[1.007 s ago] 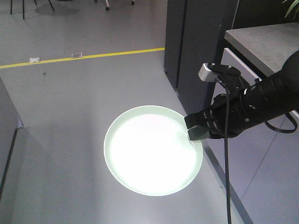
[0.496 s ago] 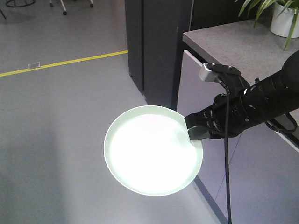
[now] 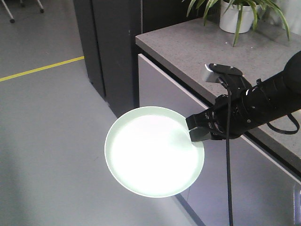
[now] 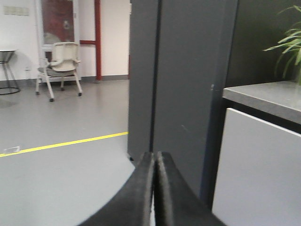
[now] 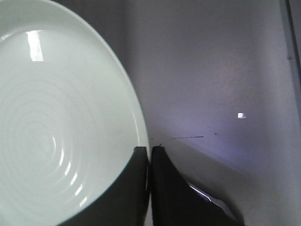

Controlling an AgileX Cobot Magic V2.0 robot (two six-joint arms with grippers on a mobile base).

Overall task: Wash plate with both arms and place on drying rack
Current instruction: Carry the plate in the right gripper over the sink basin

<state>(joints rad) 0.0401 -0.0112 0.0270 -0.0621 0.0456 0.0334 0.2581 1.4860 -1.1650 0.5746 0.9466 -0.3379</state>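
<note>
Right gripper (image 3: 200, 128) was seen clamped on the right edge of the plate (image 3: 153, 153), at mid-frame in the front view. The plate was held in the air, face up and roughly level, with its glossy centre washed out by glare. It was found in the lower middle of the frame, over grey floor (image 3: 47, 141) and beside a pale cabinet face (image 3: 164, 84) under a grey counter (image 3: 197, 42).

In the right wrist view the plate filled the left half of the frame, and the two dark fingers (image 5: 136, 188) were closed on its rim at the bottom centre. A black cable (image 3: 229, 179) was hung down from the arm (image 3: 268, 99), and a silver block (image 3: 210, 74) was mounted above the wrist.

Left gripper (image 4: 155, 157) was shown only in its own wrist view, at the bottom centre, with both tips pressed together and nothing between them.

A potted plant (image 3: 233, 14) was set on the counter at the upper right. A dark column (image 3: 113, 42) was placed at the upper middle, and a yellow line (image 3: 37, 69) was painted across the floor at the upper left. A chair (image 4: 61, 59) was seen at the upper left of the left wrist view.
</note>
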